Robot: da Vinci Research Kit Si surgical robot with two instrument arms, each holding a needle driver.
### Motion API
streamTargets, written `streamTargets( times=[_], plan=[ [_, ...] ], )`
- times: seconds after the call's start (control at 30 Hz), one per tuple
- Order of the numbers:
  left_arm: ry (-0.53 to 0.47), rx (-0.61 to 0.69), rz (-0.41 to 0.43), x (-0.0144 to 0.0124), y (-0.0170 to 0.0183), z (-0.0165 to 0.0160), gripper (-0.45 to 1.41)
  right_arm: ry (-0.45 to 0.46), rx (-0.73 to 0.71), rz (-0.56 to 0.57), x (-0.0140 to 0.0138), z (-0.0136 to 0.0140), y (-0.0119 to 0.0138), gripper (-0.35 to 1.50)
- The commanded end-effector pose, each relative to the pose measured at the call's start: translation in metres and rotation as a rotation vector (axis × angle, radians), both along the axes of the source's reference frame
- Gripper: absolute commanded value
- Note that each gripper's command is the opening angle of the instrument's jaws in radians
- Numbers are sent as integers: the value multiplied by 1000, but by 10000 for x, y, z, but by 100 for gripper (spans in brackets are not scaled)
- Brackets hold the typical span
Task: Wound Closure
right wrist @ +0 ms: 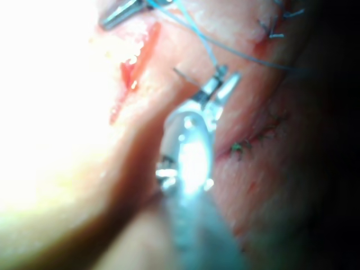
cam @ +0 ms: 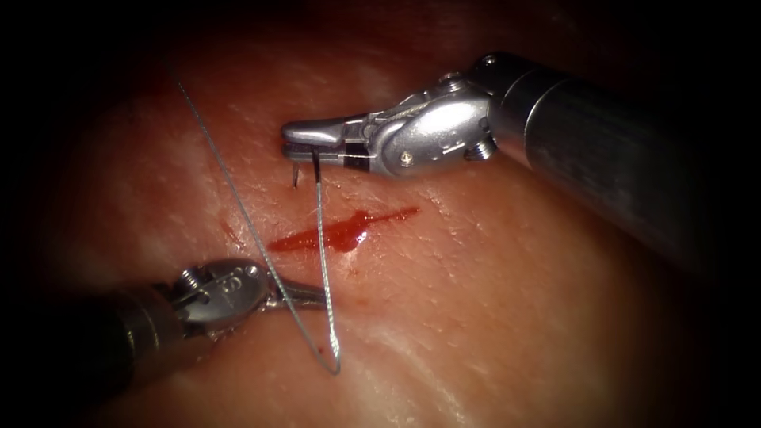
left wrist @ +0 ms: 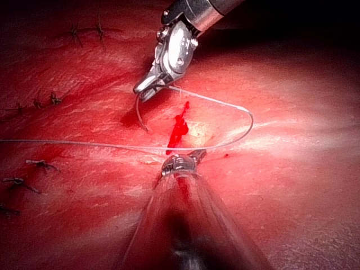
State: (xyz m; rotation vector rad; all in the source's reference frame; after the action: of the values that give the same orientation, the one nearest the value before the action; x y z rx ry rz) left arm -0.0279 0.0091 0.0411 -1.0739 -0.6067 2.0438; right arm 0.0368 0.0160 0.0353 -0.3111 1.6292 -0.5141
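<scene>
Right arm's tool (cam: pixel 297 141): enters from the right in the endoscope view, its tip above the cut (cam: pixel 342 233). The fingers (cam: pixel 313 130) are together, clamped on the curved needle (cam: pixel 295 174) close to its thread end. In the left wrist view the needle (left wrist: pixel 140 115) hangs from this tool (left wrist: pixel 147 90) as a thin pale arc curving down toward the tissue (left wrist: pixel 292 185). Whether its point touches or enters the surface cannot be told. It lies on the left side of the cut, near the cut's upper end.

Left arm's tool (cam: pixel 305 297): enters from the lower left, below the cut. Its fingers (cam: pixel 309 296) lie together and cross the thread (cam: pixel 321 261) where the strand runs past them; they are not clamped on it. In the left wrist view this tool (left wrist: pixel 194 154) sits just below the cut (left wrist: pixel 179 130).

Thread: it leaves the right tool, drops across the cut, turns in a tight loop on the tissue (cam: pixel 515 317) below the left tool's tip, then runs up and to the left, out into the dark margin.

Cut: a short slit filled with red fluid (cam: pixel 349 230), glossy, unclosed.

Other: in the left wrist view, several finished stitches (left wrist: pixel 53 99) with dark cut ends sit in the tissue, well apart from the cut. The right wrist view shows further stitches (right wrist: pixel 243 147) beside the right tool (right wrist: pixel 216 90).
</scene>
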Motion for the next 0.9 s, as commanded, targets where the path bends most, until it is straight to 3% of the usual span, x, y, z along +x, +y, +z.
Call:
streamTargets(
  times=[0.03,0.2,0.3,0.53,0.9],
  plan=[
    [-1,-1,1,-5,0,7,-45,-5,4,-4,9,7,9,-35],
    [-1,3,-2,-5,0,9,-45,-53,87,-31,20,23,19,-35],
    [-1,3,-2,-5,0,10,-45,-84,233,-90,27,33,24,-35],
    [-1,3,-2,-5,0,10,-45,-33,403,-189,37,35,28,-35],
    [-1,3,-2,-5,0,10,-45,10,457,-221,36,22,20,-35]
  ],
)
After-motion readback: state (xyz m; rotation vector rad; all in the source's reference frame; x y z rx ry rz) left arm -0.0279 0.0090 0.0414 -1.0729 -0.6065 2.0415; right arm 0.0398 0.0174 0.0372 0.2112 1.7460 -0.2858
